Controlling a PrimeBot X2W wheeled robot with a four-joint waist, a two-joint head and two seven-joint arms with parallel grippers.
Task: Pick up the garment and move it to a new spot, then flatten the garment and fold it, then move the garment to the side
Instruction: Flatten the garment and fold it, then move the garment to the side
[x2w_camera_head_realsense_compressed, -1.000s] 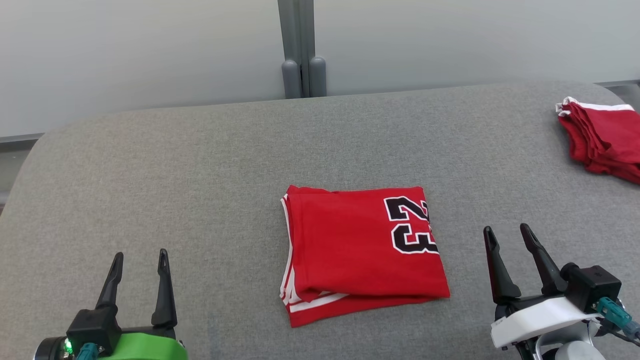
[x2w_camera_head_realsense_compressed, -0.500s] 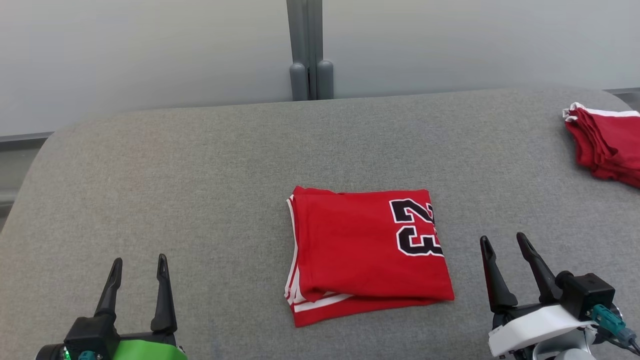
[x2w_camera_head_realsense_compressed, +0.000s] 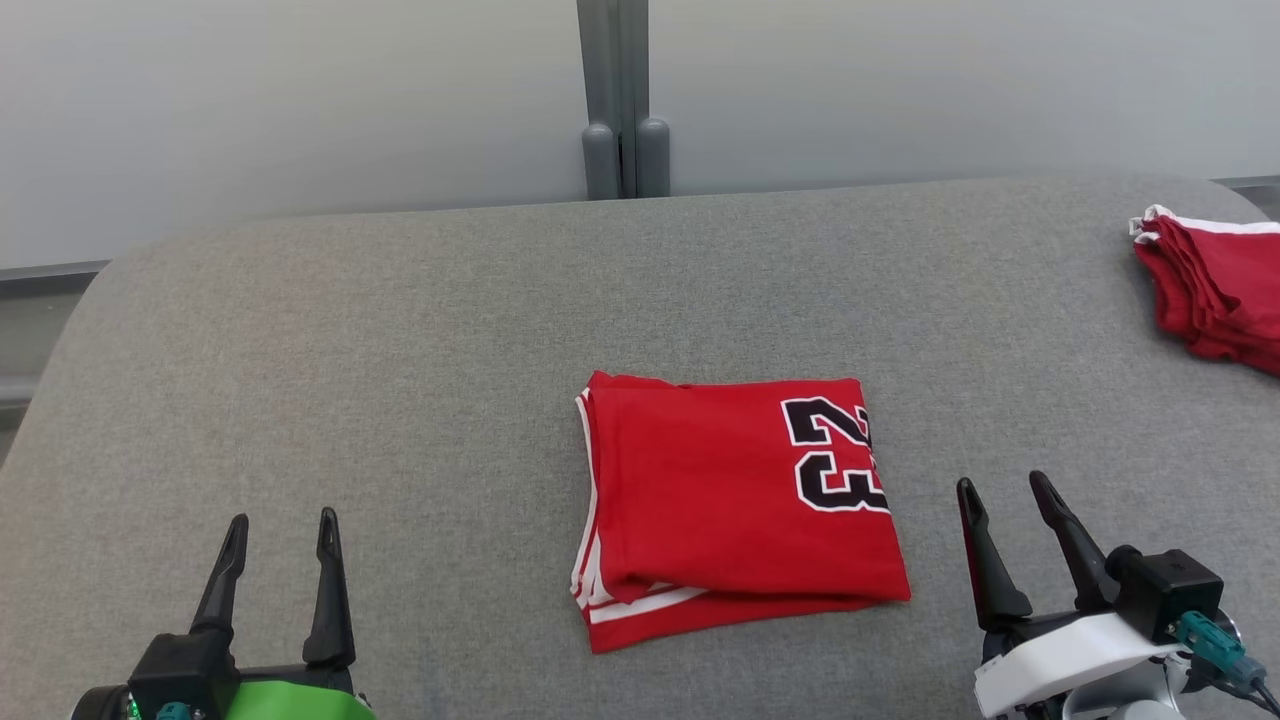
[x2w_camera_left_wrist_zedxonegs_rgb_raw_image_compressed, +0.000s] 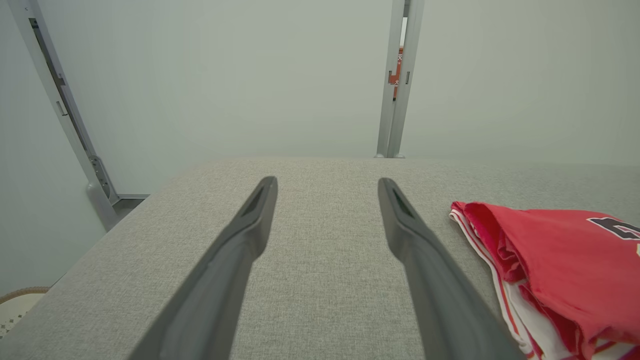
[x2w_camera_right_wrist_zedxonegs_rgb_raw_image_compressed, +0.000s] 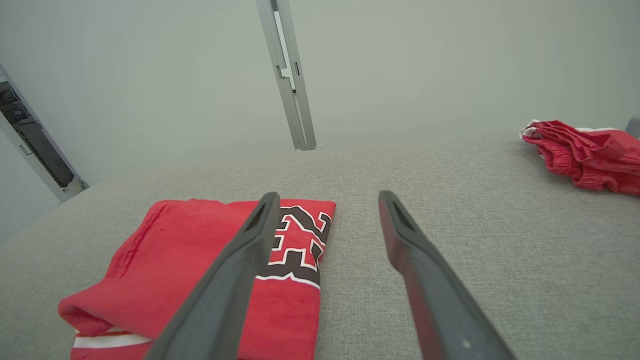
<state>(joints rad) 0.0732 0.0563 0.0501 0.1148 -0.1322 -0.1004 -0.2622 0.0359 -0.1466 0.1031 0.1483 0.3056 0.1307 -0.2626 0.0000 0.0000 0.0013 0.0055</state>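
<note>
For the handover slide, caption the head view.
Folded red 23 jersey on grey fabric surface; left gripper and right gripper open.

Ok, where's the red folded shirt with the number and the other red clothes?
Folded red fabric shirt with black number (x2w_camera_head_realsense_compressed: 700, 500): head view, plain red middle.
Other red clothes with white trim (x2w_camera_head_realsense_compressed: 1220, 290): head view, red folds.

The left gripper (x2w_camera_head_realsense_compressed: 282, 518) has two long tapered black fingers (x2w_camera_head_realsense_compressed: 328, 590) on a bright green wrist shell (x2w_camera_head_realsense_compressed: 290, 702), while the matching right gripper (x2w_camera_head_realsense_compressed: 1002, 483) has a white wrist shell (x2w_camera_head_realsense_compressed: 1070, 655) and a teal cable plug (x2w_camera_head_realsense_compressed: 1207, 636).
</note>
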